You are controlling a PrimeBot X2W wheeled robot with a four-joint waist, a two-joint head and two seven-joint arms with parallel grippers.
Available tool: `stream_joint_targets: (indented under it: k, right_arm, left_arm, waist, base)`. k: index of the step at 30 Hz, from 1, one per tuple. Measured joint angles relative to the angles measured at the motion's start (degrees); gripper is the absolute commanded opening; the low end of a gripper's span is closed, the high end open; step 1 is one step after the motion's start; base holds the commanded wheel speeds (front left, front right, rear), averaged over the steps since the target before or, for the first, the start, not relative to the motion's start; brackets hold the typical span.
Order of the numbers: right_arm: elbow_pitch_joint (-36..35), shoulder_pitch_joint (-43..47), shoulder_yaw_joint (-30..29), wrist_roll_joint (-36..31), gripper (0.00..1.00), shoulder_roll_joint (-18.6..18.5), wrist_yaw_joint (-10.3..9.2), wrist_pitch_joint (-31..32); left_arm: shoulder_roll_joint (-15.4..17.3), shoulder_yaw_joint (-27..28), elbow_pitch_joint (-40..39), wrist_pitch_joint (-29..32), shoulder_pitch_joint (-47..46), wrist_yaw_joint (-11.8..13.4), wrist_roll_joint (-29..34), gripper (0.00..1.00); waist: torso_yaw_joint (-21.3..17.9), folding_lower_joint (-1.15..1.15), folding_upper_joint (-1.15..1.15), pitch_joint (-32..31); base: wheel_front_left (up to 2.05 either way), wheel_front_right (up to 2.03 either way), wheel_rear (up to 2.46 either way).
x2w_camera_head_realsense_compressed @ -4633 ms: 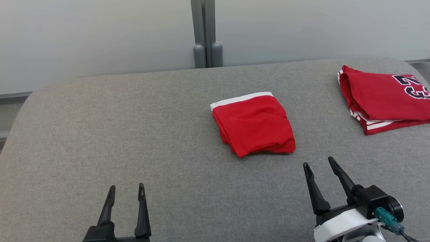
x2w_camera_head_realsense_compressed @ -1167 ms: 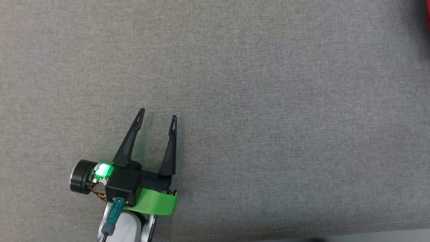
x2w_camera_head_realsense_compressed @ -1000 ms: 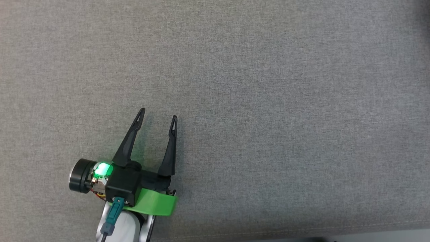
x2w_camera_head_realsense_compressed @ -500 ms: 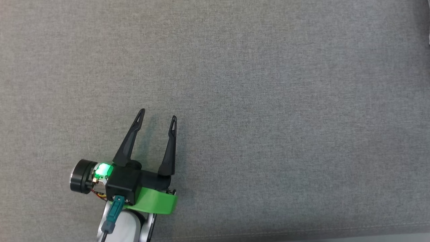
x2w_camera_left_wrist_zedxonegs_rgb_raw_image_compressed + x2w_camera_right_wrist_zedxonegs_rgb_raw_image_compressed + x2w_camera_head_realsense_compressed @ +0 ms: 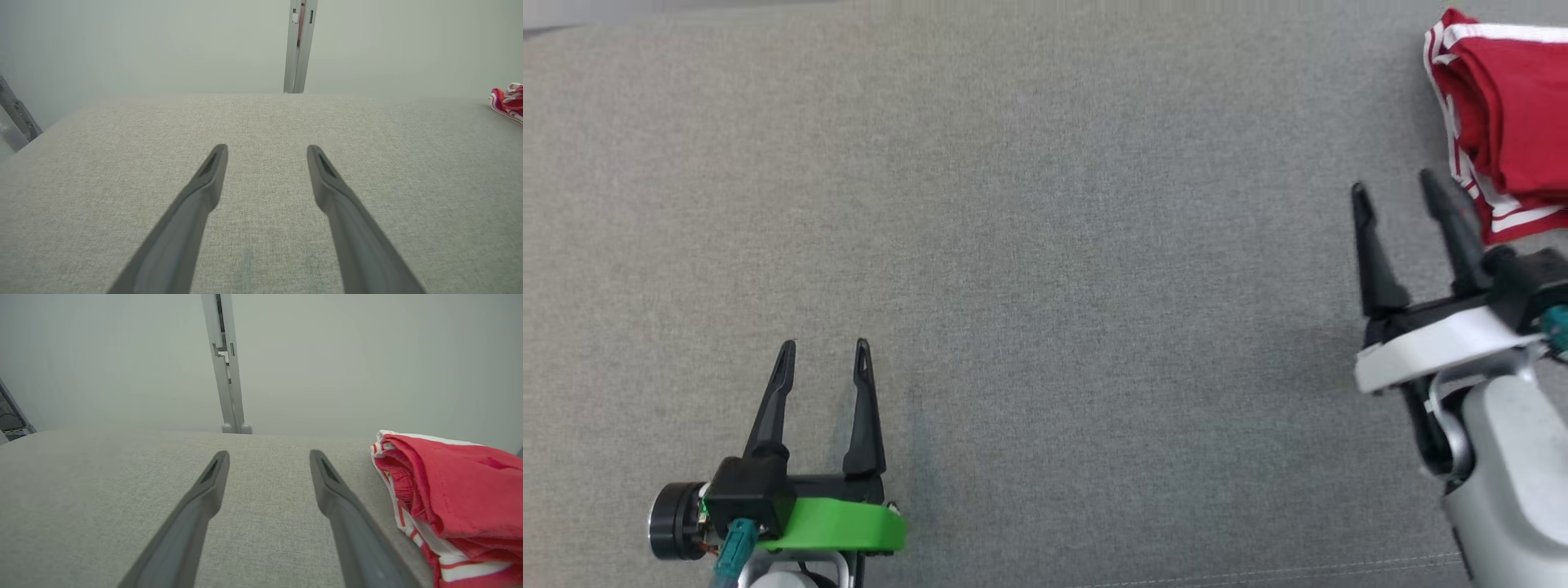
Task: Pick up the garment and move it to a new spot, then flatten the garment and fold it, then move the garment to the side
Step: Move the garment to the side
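Underneath: grey cloth-covered table (image 5: 1045, 245), bare across its middle and left.
Garment: red garment (image 5: 1515, 106) with white stripes lies on the table at the far right, cut off by the head view's edge. It looks folded in layers, with its striped edges turned toward the robot's left. Whether it is one piece or more, I cannot tell.
Right arm: pale right arm (image 5: 1503, 465) rises from the near right corner.
Right fingers: right fingers (image 5: 1376, 265) are spread apart and hold nothing, pointing away from the robot. The outer one is just beside the garment's near left corner; whether it touches is unclear.
Left fingers: left fingers (image 5: 864, 416) are spread and empty over bare table at the near left, well apart from the garment.
Key relation: the garment lies ahead and to the right of the right fingers, its striped edge running roughly the way they point. Its true long axis is hidden. The right arm is much nearer.
Stage, judged: folded and set aside, so the last step looks done or nearly done.
Risk, judged: the outer finger could snag that corner.
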Motion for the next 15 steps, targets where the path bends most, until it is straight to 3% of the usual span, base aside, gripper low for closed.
stream_joint_targets:
  k: [6, 15]
  right_arm:
    - [-4.04, 7.27, 1.68, -4.57, 1.0, 6.61, 0.0, 0.0]
    - [-7.57, 18.86, 1.44, -8.1, 1.0, 10.46, 0.0, -0.01]
  left_arm:
    - [-0.05, 0.16, 0.31, 0.0, 3.1, 1.22, -1.02, 1.0]
    - [-0.08, 0.12, -0.44, 0.0, 7.97, 1.4, -0.12, 1.0]
  waist:
    - [-0.4, 0.0, 0.0, -6.24]
    - [-0.24, 0.0, 0.0, -14.0]
  base:
    - [0.0, 0.0, 0.0]
    - [0.0, 0.0, 0.0]
